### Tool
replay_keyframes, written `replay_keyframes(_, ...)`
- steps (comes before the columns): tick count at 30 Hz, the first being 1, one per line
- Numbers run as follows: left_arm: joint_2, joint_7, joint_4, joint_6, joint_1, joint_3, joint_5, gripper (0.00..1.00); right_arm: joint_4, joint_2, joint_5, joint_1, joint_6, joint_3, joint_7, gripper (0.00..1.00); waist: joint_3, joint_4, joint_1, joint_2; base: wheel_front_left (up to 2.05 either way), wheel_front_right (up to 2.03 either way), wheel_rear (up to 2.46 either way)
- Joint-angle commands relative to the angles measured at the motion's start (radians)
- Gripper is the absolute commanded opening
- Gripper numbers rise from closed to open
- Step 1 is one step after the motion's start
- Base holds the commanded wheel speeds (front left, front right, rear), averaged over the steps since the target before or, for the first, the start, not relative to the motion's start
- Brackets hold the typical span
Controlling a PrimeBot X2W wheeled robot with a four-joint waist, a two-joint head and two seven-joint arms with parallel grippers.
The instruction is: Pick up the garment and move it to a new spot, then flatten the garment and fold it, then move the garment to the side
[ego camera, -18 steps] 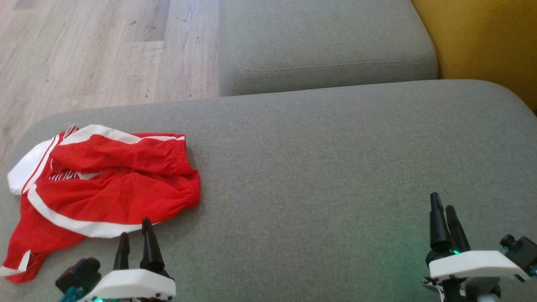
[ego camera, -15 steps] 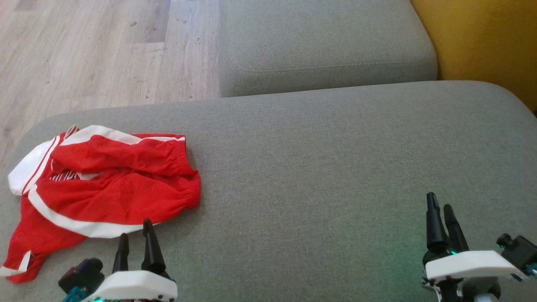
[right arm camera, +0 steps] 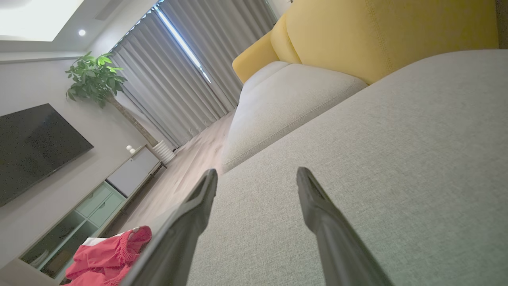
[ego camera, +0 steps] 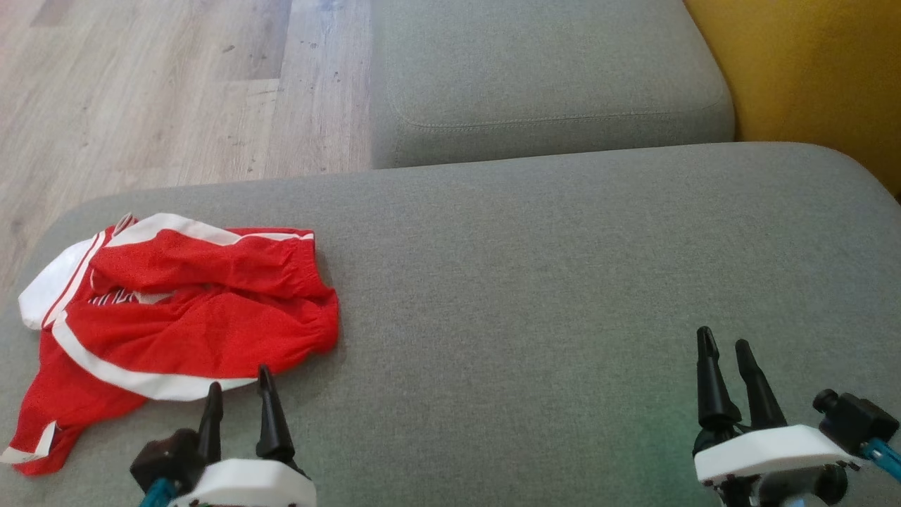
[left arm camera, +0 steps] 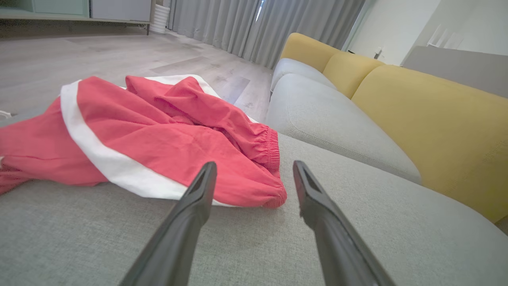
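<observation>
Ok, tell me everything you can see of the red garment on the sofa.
The garment looks like red shorts in thin, mesh-like fabric, with white stripes and panels and a gathered elastic band on its right side. It lies crumpled, partly folded over itself, at the left end of the grey seat cushion, resting on it. The left gripper sits close to its near edge, jaws open.

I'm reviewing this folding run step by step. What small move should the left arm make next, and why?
Probably ease the left gripper forward onto the red garment: its jaws stand open, it sits right at the garment's near white-striped edge, and nothing is held.
</observation>
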Motion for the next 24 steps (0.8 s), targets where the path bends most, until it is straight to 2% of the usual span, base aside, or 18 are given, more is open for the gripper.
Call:
replay_keyframes(1, 0.017, -0.017, -0.040, 0.019, -0.021, 0.007, 0.046, 1.00, -0.043, -0.009, -0.046, -0.021, 0.004, 0.022, -0.018, 1.00, -0.002, 0.000, 0.0000, 0.0000, 0.00, 0.00, 0.00)
replay_keyframes(24, 0.034, -0.082, -0.047, 0.093, -0.006, -0.068, 0.317, 1.00, -0.013, -0.010, -0.335, -0.005, 0.005, 0.079, -0.083, 1.00, -0.027, 0.007, 0.0000, 0.0000, 0.00, 0.00, 0.00)
